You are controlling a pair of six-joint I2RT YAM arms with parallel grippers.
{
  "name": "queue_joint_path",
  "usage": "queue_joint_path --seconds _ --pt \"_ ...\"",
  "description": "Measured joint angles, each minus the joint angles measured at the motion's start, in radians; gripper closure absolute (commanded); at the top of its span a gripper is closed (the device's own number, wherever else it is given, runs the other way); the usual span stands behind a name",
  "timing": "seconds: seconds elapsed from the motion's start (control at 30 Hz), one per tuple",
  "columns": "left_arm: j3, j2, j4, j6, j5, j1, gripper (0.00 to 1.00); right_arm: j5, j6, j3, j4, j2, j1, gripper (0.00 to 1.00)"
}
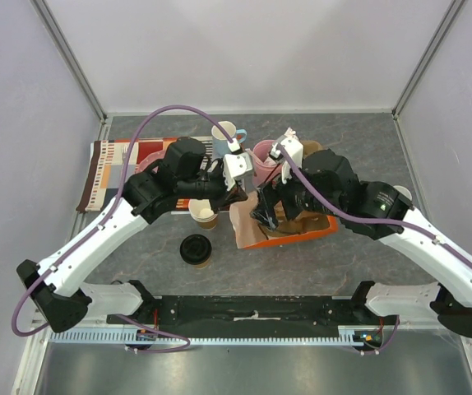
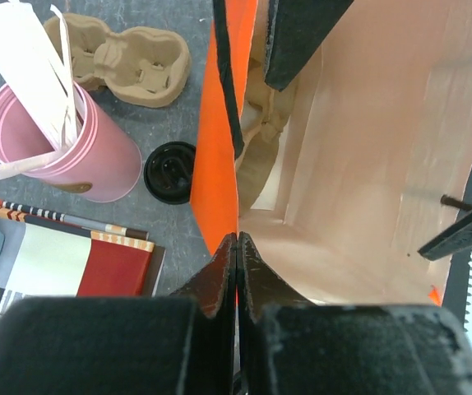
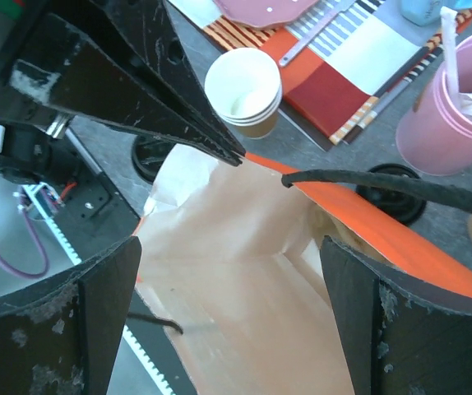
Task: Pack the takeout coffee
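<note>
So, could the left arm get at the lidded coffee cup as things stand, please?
Probably not yet: the left gripper is shut on the rim of the orange bag, so it would have to let go first. Otherwise the way looks free; the takeout coffee stands alone on the table.

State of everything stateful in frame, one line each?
bag: mouth open
takeout coffee: lidded, upright on the table, outside the bag
left end effector: shut on the bag's rim
right end effector: open, at the bag's mouth
stacked cups: lidless, upright
pink tumbler: uncapped, upright, paper strips inside
black lid: loose, flat on the table
</note>
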Motion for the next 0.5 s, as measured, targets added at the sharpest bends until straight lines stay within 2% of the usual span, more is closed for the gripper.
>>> queue_joint_path --seconds 0.13,0.5 --pt "0.014 0.001 -0.032 0.012 -0.001 0.000 0.98 -0.033 0.052 -0.044 0.045 -0.042 0.000 0.02" --pt "0.036 0.002 -0.077 0.065 0.002 -0.002 0.98 0.030 0.164 -0.152 0.026 -0.136 0.001 0.02"
